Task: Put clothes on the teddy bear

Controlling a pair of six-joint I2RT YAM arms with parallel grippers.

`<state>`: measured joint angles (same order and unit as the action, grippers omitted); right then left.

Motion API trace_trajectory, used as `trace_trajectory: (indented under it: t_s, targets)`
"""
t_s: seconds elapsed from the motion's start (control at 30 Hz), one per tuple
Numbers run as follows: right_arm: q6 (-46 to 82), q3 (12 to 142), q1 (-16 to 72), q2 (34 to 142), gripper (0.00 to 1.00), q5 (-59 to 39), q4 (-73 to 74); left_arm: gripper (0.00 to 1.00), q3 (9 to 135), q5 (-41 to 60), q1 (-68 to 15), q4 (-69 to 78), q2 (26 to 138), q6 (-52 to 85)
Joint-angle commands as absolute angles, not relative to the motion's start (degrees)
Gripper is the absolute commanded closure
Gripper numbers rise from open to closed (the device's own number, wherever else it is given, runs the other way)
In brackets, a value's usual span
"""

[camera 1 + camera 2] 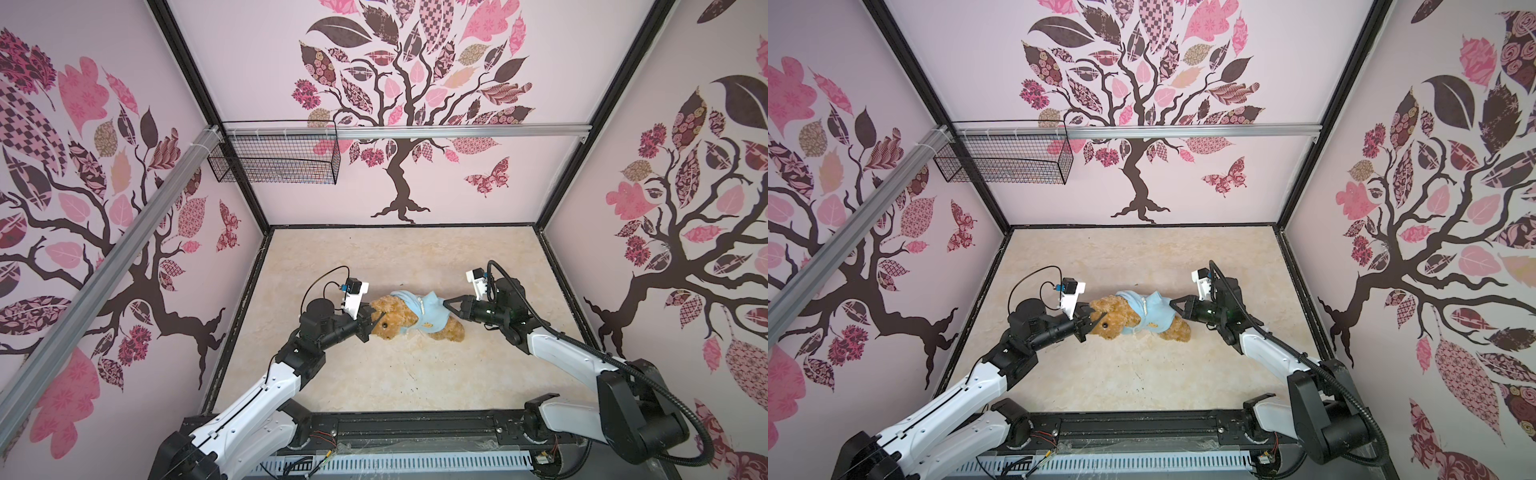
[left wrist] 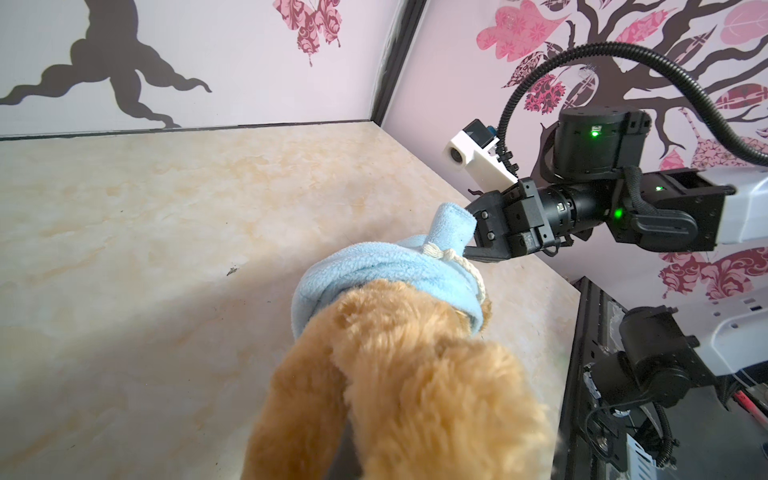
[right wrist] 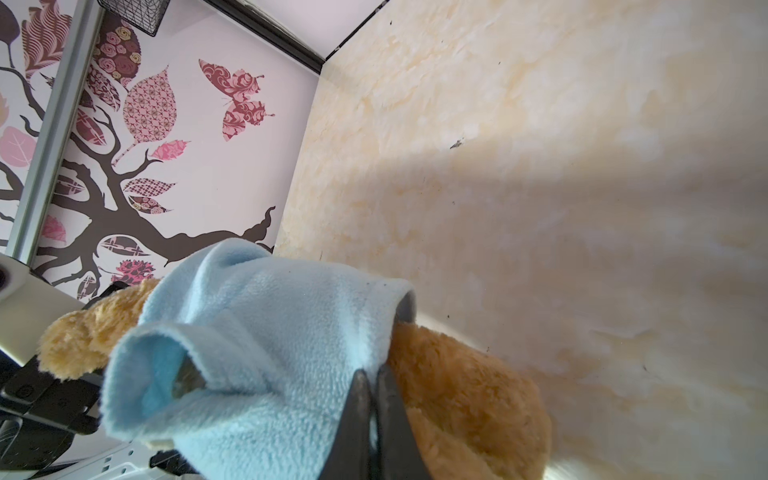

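The golden-brown plush teddy bear [image 1: 397,321] is held up 9-to-3 o'clock, left hand [image 1: 372,318] clamping its head, right hand [image 1: 447,303] pinching its light-blue fleece shirt [image 1: 430,313].

Desk [image 1: 374,374]: cream marbled top, black frame at edges, a few dark specks [image 2: 231,271]. One item over it: teddy bear [image 1: 395,322], held in the air above mid-desk, light blue shirt [image 1: 430,316] around body.

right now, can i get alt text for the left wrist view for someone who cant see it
A golden-brown teddy bear fills the foreground, a light blue shirt bunched around it. Beyond it the right gripper is shut on a fold of the shirt, above a pale marbled table with tree-patterned walls behind.
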<state>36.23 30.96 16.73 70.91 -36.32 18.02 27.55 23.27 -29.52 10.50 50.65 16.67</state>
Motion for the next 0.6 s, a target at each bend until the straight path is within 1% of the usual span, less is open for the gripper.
trace_trajectory:
  t_s: [0.0, 0.2, 0.27, 0.33, 0.4, 0.47, 0.5, 0.57]
  targets:
    - [36.3, 29.5, 15.0, 68.4, 1.00, -28.5, 16.6, 1.00, 28.8, 17.1, -29.0, 12.5, 48.6, 19.6]
    - [36.8, 29.0, 14.7, 66.0, 1.00, -25.3, 16.8, 1.00, 29.3, 10.3, -29.0, 7.0, 48.0, 22.2]
    - [37.4, 29.0, 14.7, 67.1, 1.00, -27.8, 19.5, 1.00, 29.5, 11.6, -29.0, 7.2, 48.4, 23.0]
    - [37.9, 29.2, 15.0, 69.3, 1.00, -33.2, 23.8, 1.00, 29.9, 13.8, -29.0, 7.4, 49.6, 24.4]
    - [35.3, 31.5, 16.7, 71.7, 1.00, -35.5, 22.3, 1.00, 31.3, 15.1, -29.0, 6.0, 51.7, 28.1]
    - [31.2, 34.3, 18.5, 73.2, 0.91, -34.7, 17.1, 1.00, 33.3, 18.1, -29.0, 3.6, 54.4, 31.4]
    - [29.9, 35.1, 18.9, 73.6, 0.85, -34.0, 15.3, 1.00, 33.9, 19.7, -29.0, 2.6, 55.9, 34.3]
    - [28.5, 35.5, 18.8, 73.5, 0.77, -31.8, 13.5, 1.00, 35.4, 22.1, -29.0, 0.8, 58.9, 40.4]
